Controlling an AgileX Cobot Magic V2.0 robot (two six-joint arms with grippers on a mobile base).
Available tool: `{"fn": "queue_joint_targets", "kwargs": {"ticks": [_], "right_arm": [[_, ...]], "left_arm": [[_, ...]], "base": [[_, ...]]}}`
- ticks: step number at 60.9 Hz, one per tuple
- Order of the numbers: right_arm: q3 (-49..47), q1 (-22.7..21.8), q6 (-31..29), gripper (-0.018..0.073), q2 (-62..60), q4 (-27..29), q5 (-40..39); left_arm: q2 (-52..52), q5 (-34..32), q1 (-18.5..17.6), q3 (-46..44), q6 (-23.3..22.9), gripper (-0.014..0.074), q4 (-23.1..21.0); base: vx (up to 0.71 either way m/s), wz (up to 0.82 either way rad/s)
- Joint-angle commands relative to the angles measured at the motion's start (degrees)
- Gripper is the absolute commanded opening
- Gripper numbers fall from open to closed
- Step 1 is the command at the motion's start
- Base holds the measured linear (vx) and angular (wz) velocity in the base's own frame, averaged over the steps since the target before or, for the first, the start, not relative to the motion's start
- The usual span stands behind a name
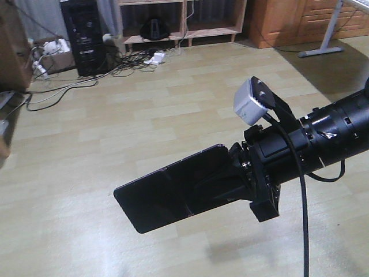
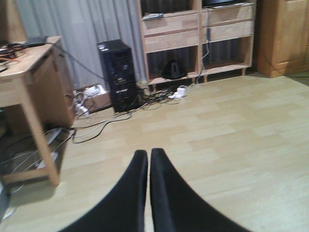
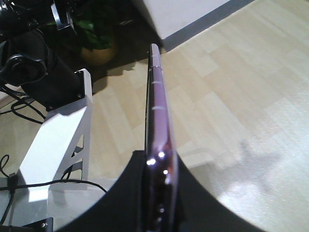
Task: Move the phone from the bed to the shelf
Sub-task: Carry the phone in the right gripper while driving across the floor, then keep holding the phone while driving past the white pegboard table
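Observation:
The glossy black phone [image 1: 173, 187] hangs flat in the air above the pale wood floor, with my right gripper [image 1: 230, 179] shut on its right end. In the right wrist view the phone [image 3: 157, 104] shows edge-on, pinkish, running up from between the black fingers [image 3: 133, 193]. My left gripper [image 2: 148, 154] is shut with nothing in it, pointing across the floor. The pale wooden shelf [image 2: 198, 34] stands against the far wall, and its lower boards show in the front view as the shelf [image 1: 181, 26]. The bed is out of view.
A black computer tower [image 2: 118, 75] and tangled cables [image 2: 96, 121] lie left of the shelf. A wooden desk [image 2: 29, 72] stands at the left. An orange-brown cabinet [image 1: 294, 20] and a grey table leg [image 1: 326, 40] are at the back right. A white frame [image 3: 58, 140] is beside me.

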Motion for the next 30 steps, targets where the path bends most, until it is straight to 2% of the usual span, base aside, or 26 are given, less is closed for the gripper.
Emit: {"fn": "queue_joint_targets", "kwargs": {"ticks": [1,30], "right_arm": [[-1.46,-0.06,-0.64,-0.0003,-2.05,4.80,4.31],[-1.46,-0.06,-0.64,-0.0003,-2.05,4.80,4.31]], "left_arm": [[-0.77,-4.15,0.06,-1.22,-0.33,0.0001,-0.52],[-0.77,-4.15,0.06,-1.22,-0.33,0.0001,-0.52]], "base": [[0.40,-0.26],[0.39,-0.23]]}}
